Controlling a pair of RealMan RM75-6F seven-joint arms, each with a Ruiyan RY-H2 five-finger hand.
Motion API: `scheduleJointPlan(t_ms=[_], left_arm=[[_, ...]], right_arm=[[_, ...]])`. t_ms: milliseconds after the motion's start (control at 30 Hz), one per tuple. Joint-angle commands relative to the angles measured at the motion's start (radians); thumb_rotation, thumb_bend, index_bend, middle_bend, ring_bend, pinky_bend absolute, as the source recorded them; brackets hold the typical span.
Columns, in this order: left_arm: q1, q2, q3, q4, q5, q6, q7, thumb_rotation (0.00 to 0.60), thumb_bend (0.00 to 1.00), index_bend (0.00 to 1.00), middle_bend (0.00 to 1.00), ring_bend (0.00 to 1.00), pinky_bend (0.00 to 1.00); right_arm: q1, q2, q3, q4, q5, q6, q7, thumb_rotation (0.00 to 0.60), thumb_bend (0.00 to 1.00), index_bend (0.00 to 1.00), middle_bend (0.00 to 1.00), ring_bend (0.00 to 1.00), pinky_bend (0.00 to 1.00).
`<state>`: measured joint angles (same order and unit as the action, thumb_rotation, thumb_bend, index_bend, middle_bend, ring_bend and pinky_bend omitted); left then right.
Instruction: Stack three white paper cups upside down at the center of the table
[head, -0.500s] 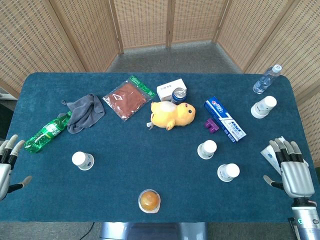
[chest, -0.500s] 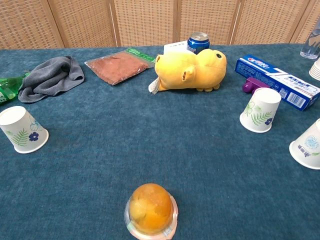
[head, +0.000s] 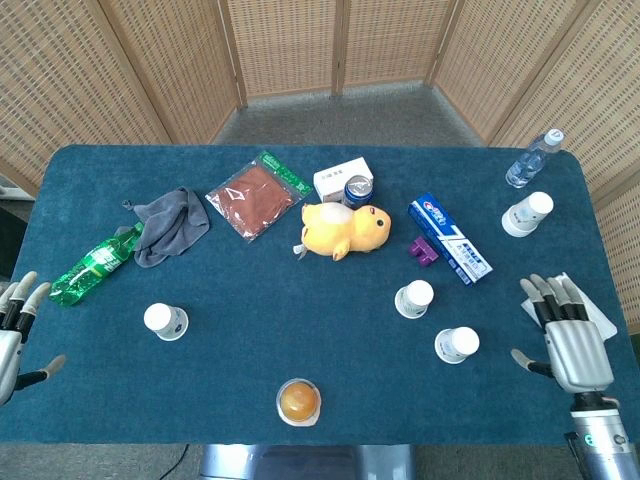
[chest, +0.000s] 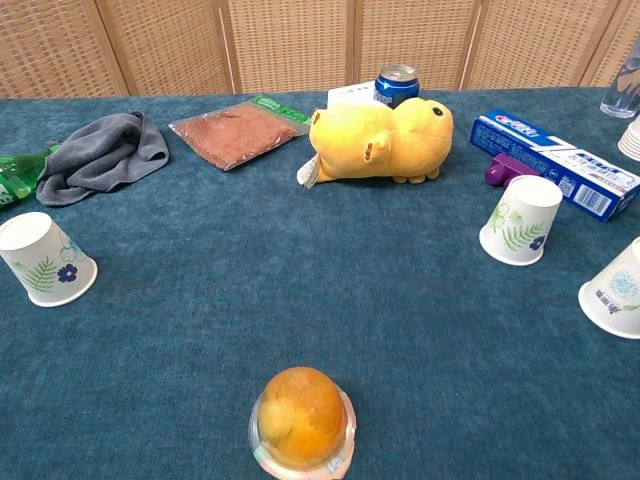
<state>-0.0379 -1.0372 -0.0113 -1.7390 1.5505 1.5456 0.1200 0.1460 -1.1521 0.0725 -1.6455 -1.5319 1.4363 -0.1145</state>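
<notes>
Right robot hand (head: 572, 340) shifted inward.

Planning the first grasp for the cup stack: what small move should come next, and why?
Probably bring the right hand left toward the nearest paper cup. That hand is open and empty, the cup already stands upside down close beside it, and no cups are stacked at the table centre yet.

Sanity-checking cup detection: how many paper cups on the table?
4. Left cup near the table's left front; middle cup below the toothpaste box; front-right cup beside it; far-right cup near the water bottle, possibly a stack.
</notes>
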Motion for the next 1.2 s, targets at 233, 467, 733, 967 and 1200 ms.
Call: scheduleJointPlan(t_ms=[233,467,733,967,1200], left_arm=[[0.011,0.027,0.008,-0.033,0.015,0.014,-0.013,0.600,0.14,0.00,0.00,0.00,0.00],[0.009,0.029,0.006,-0.035,0.005,0.005,-0.014,0.600,0.14,0.00,0.00,0.00,0.00],[0.003,0.024,0.000,-0.028,-0.012,-0.012,-0.010,0.600,0.14,0.00,0.00,0.00,0.00],[0.002,0.022,-0.002,-0.026,-0.017,-0.015,-0.007,0.600,0.14,0.00,0.00,0.00,0.00],[0.000,0.020,-0.006,-0.023,-0.027,-0.019,-0.005,0.600,0.14,0.00,0.00,0.00,0.00]], right_arm=[[0.111,-0.001,0.035,-0.112,0.031,-0.158,-0.049,0.600,0.14,0.00,0.00,0.00,0.00],[0.210,-0.033,0.069,-0.131,0.092,-0.294,-0.038,0.600,0.13,0.00,0.00,0.00,0.06],[0.301,-0.090,0.093,-0.089,0.170,-0.400,-0.072,0.600,0.14,0.00,0.00,0.00,0.13],[0.354,-0.149,0.089,-0.028,0.206,-0.454,-0.099,0.600,0.14,0.00,0.00,0.00,0.18],[0.405,-0.188,0.100,0.051,0.237,-0.500,-0.095,0.600,0.15,0.00,0.00,0.00,0.22]])
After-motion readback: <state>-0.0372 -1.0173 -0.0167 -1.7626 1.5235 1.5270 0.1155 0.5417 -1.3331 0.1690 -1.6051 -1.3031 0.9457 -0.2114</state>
